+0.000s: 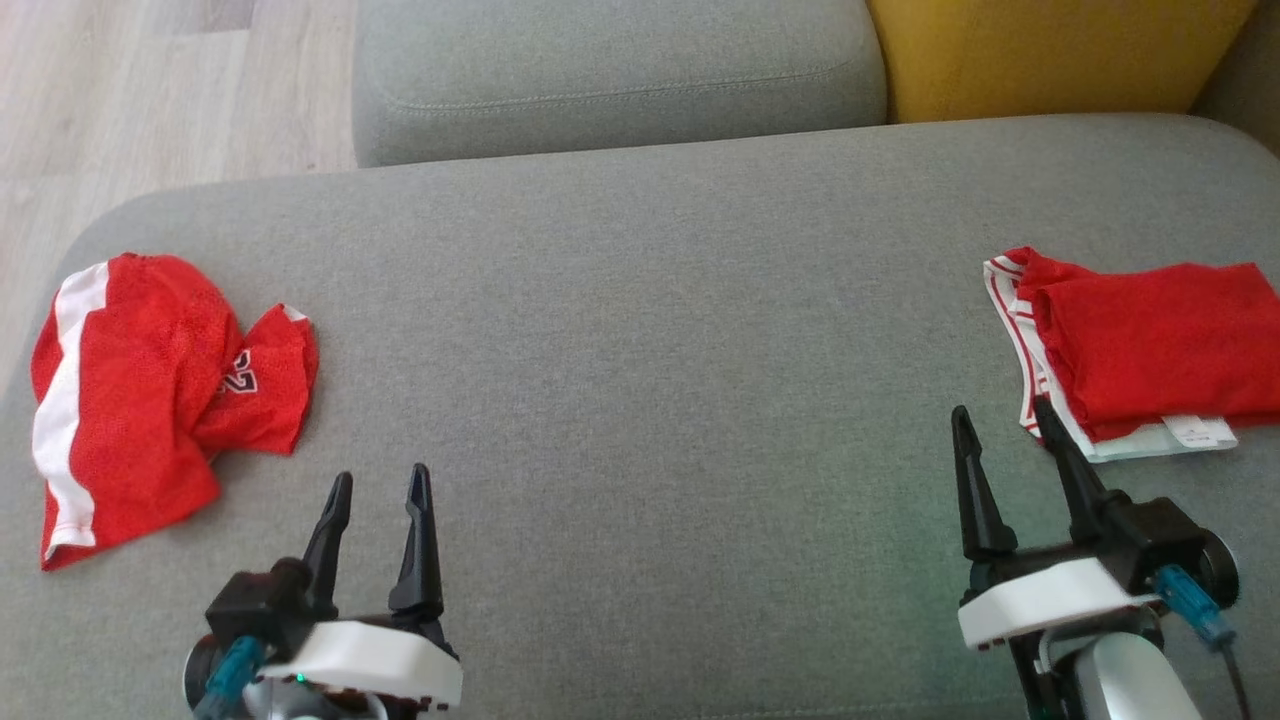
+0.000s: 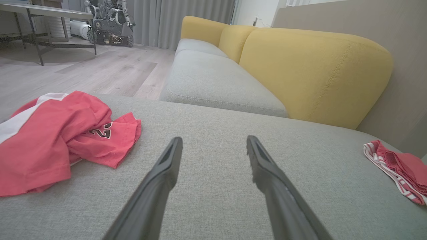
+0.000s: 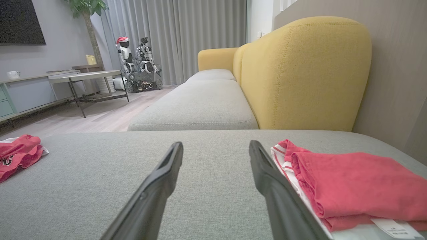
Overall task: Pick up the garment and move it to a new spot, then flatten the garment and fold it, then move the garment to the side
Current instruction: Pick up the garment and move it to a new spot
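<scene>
A crumpled red garment (image 1: pixel 140 390) with a white stripe and a number print lies on the grey sofa cushion (image 1: pixel 640 330) at the far left; the left wrist view has it (image 2: pixel 56 136) left of my fingers, and the right wrist view has it (image 3: pixel 18 155) at the left edge. My left gripper (image 1: pixel 380 490) stands open and empty just right of it, apart from it. My right gripper (image 1: pixel 1000 420) is open and empty too, its right finger close beside a folded red garment (image 1: pixel 1140 345) at the far right (image 3: pixel 350 186).
The folded pile (image 2: pixel 400 170) rests on a white striped piece with a label. Behind the cushion are another grey seat (image 1: pixel 610 75) and a yellow backrest (image 1: pixel 1050 50). Wooden floor (image 1: pixel 150 90) lies beyond the left edge; a table (image 3: pixel 90 78) and another robot (image 3: pixel 136 66) stand far off.
</scene>
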{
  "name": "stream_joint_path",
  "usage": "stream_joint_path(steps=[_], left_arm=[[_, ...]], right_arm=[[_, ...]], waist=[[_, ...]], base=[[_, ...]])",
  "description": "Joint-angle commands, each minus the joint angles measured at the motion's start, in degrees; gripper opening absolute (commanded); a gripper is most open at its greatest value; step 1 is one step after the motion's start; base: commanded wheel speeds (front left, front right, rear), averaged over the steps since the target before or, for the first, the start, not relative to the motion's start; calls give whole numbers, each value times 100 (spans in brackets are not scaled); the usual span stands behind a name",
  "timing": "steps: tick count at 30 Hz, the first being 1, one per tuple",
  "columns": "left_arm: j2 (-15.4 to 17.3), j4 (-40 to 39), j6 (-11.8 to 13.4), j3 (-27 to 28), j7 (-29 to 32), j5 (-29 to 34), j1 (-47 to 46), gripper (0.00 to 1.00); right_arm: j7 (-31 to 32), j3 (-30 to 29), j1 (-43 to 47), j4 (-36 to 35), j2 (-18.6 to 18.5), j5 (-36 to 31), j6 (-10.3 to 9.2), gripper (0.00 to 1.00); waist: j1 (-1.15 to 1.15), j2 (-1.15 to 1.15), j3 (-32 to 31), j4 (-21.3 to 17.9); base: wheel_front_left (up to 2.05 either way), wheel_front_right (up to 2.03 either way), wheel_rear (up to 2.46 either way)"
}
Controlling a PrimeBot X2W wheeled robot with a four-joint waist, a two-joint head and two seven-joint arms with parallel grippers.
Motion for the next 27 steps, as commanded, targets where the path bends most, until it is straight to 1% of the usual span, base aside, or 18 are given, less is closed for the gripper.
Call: stream_joint_path(steps=[1, 6, 10, 23, 27], left_arm=[[8, -200, -16, 142, -35, 15, -224, 100], [8, -231, -11, 167, -35, 24, -283, 100], [8, -247, -21, 258, -35, 59, -339, 100], [8, -405, -58, 545, -35, 114, -491, 100], [8, -413, -88, 517, -35, 175, -505, 100]], right_arm=[[-78, 175, -148, -154, -13, 30, 10, 100], [-78, 261, -175, -139, -13, 31, 10, 100], [-78, 386, -215, -126, -13, 15, 10, 100], [-78, 721, -307, -119, -13, 60, 10, 100], [-78, 958, -334, -76, -13, 28, 10, 100]], waist=[[0, 0, 11, 40], [0, 0, 34, 200], [0, 0, 63, 431], [0, 0, 215, 1434], [0, 0, 274, 1746]], base=[[0, 0, 0], [0, 0, 0], [0, 0, 0], [0, 0, 0], [0, 0, 0]])
